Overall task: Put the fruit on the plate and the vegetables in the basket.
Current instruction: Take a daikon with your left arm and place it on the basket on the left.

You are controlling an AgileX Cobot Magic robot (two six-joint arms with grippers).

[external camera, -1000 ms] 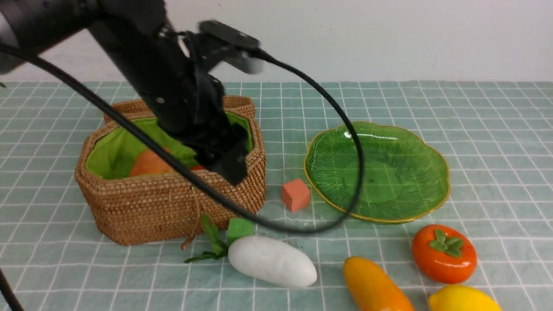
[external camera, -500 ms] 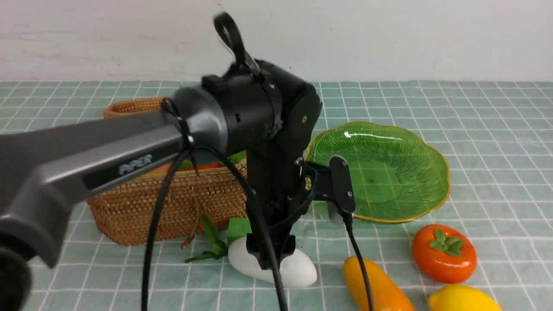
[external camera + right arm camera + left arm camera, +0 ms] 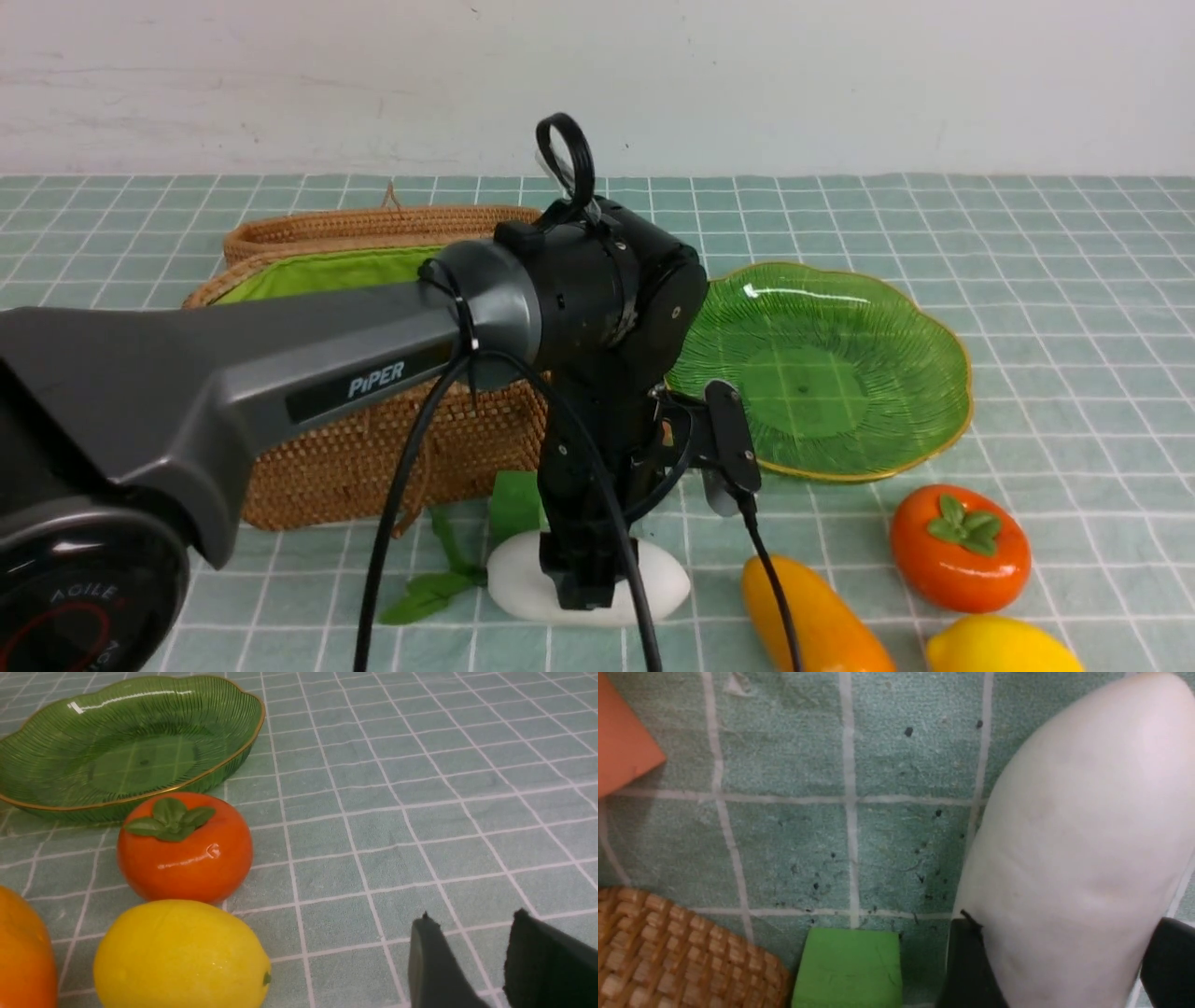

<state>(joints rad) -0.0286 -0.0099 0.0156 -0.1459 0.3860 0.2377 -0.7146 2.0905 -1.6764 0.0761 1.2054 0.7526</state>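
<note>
Surface: checked pale-green cloth [image 3: 1074,280] over the whole table, with a plain white wall [image 3: 840,75] behind it.
Left pincer [image 3: 581,593]: pointing straight down at the cloth, its dark fingers [image 3: 966,961] standing on either side of the radish and close against it. Whether they press it I cannot tell.
Radish [image 3: 658,579]: white and oblong, lying on the cloth between the left pincer's fingers. Its rounded end sticks out to the pincer's right and its green leaves [image 3: 420,597] trail out to the pincer's left.
Green cube [image 3: 847,966]: on the cloth just beyond the left pincer, between the radish and the basket wall.
Salmon cube [image 3: 621,742]: farther beyond the left pincer. Only one corner shows in the wrist view.
Basket [image 3: 355,467]: woven wicker with a bright green lining [image 3: 327,271], beyond the left pincer and to its left. The arm hides most of its inside.
Plate [image 3: 840,373]: ribbed green glass with a gold rim, beyond the left pincer and to its right, with no fruit on it.
Mango [image 3: 808,616]: on the cloth near the left pincer's right side, apart from the radish.
Persimmon [image 3: 960,551]: farther to the right, close to the plate's near rim.
Lemon [image 3: 999,649]: just beside the persimmon, on the side away from the plate.
Right pincer [image 3: 472,919]: low over bare cloth, its fingers a narrow gap apart with nothing between them. The lemon and persimmon lie near it, and the plate lies past them.
</note>
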